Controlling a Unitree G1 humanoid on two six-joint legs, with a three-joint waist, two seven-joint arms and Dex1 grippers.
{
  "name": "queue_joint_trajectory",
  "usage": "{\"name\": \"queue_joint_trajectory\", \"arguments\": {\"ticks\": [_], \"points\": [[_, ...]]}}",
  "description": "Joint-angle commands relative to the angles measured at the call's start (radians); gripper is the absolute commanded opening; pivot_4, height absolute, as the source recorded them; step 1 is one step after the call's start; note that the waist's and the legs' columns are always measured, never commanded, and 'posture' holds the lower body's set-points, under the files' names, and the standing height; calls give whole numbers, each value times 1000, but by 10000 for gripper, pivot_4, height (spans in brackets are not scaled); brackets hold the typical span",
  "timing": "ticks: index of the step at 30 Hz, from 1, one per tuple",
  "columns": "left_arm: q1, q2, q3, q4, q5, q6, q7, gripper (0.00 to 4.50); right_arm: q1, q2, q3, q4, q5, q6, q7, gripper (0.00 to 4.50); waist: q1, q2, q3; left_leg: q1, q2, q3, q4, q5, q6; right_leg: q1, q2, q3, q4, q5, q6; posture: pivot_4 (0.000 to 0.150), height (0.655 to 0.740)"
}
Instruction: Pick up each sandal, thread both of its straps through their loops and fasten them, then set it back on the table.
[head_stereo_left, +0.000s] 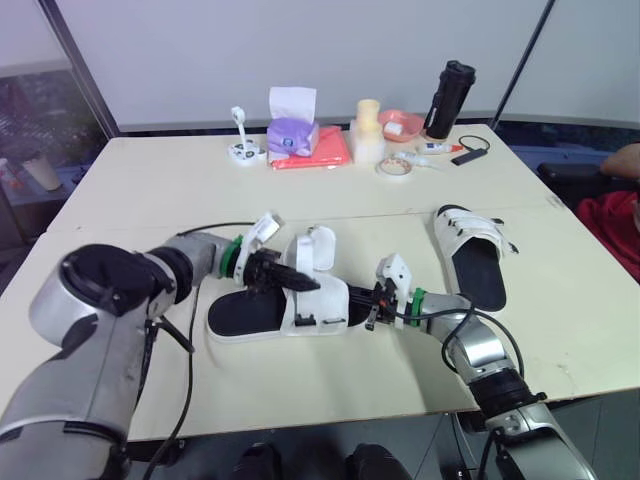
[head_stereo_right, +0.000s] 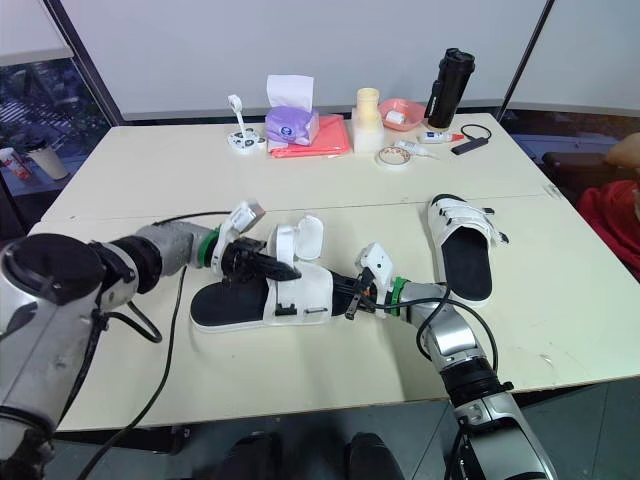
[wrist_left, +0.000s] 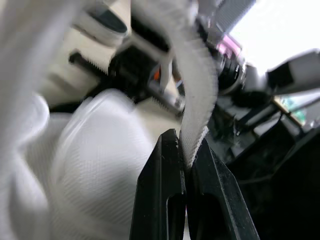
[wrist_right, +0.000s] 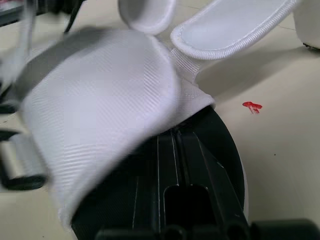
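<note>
A white sandal with a black sole (head_stereo_left: 250, 315) lies mid-table, near the front edge. One strap (head_stereo_left: 320, 248) stands up, unfastened. My left gripper (head_stereo_left: 305, 283) reaches over the sandal from the left. In the left wrist view it (wrist_left: 186, 147) is shut on a white strap end (wrist_left: 197, 100). My right gripper (head_stereo_left: 370, 310) meets the sandal's right end. In the right wrist view it (wrist_right: 175, 132) is shut, its tips hidden under the white upper (wrist_right: 100, 120). A second white sandal (head_stereo_left: 470, 255) lies to the right, apart from both grippers.
Along the table's far edge stand a purple tissue box (head_stereo_left: 292, 135), a red folder (head_stereo_left: 322, 150), a yellow container (head_stereo_left: 368, 135), a pink bowl (head_stereo_left: 400, 124), a tape roll (head_stereo_left: 396, 168) and a black bottle (head_stereo_left: 447, 100). A person in red (head_stereo_left: 620, 215) sits at the right.
</note>
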Motion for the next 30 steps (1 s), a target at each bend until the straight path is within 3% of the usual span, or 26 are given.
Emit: {"name": "queue_joint_trajectory", "arguments": {"ticks": [1,8,30], "points": [[-20,9,44,16,35,62,-7,557,30,-1,28,83,-61,31,-28,0,0,0,0,0,0,0,0,0,0,0,0,0,0,0,0,1500,7400],[10,6,56,16,93,43,-7,557,32,-2,27,86,-61,28,-29,0,1,0,0,0,0,0,0,0,0,0,0,0,0,0,0,1500,7400],[-2,0,51,16,46,-32,-7,557,28,3,27,103,-62,19,-31,0,2,0,0,1,0,0,0,0,0,1,-1,0,0,0,0,1500,7400]]}}
